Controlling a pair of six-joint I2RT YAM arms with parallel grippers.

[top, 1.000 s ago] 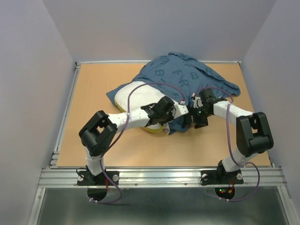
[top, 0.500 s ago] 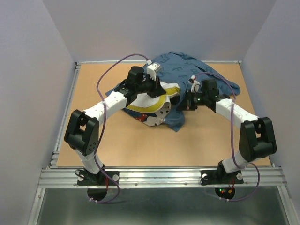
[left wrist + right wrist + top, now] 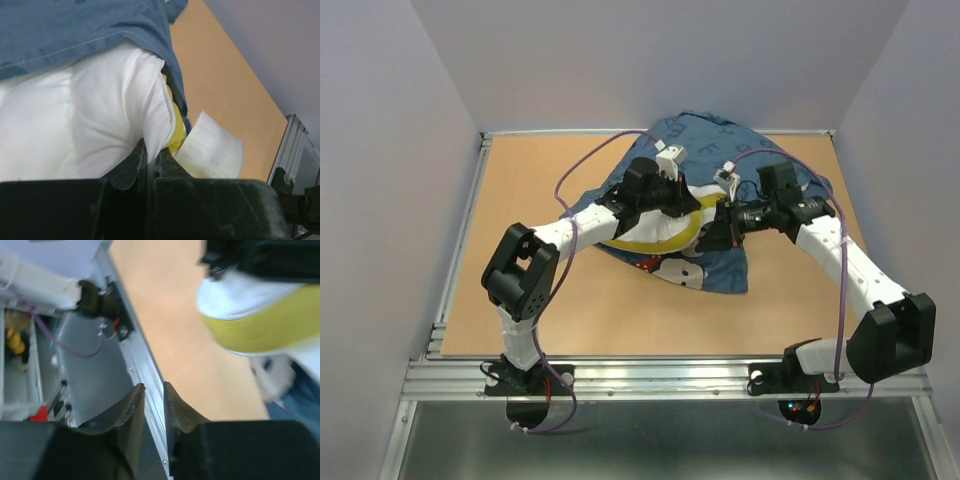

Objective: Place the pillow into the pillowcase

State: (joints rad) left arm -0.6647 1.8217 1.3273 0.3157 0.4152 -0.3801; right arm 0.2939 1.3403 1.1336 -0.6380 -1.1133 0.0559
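1. Tan tabletop (image 3: 559, 314), walled in pale grey, carried both task items just toward 12 o'clock of its centre.
2. Left gripper (image 3: 151, 150): its fingers (image 3: 132, 160) were pinched shut on the seamed edge of the pillow (image 3: 100, 115), beside the yellow band and a white label (image 3: 212, 150).
3. Right gripper (image 3: 154, 390): its fingers (image 3: 131, 405) stood almost together with a thin slit between them and nothing visible in it.
4. The pillowcase (image 3: 720, 140) draped the pillow's 12 o'clock side; the 6 o'clock side showed bare.
5. From overhead, arms and cloth hid most of the pillow. The right wrist view was blurred, and whether the right gripper touched the fabric could not be told.
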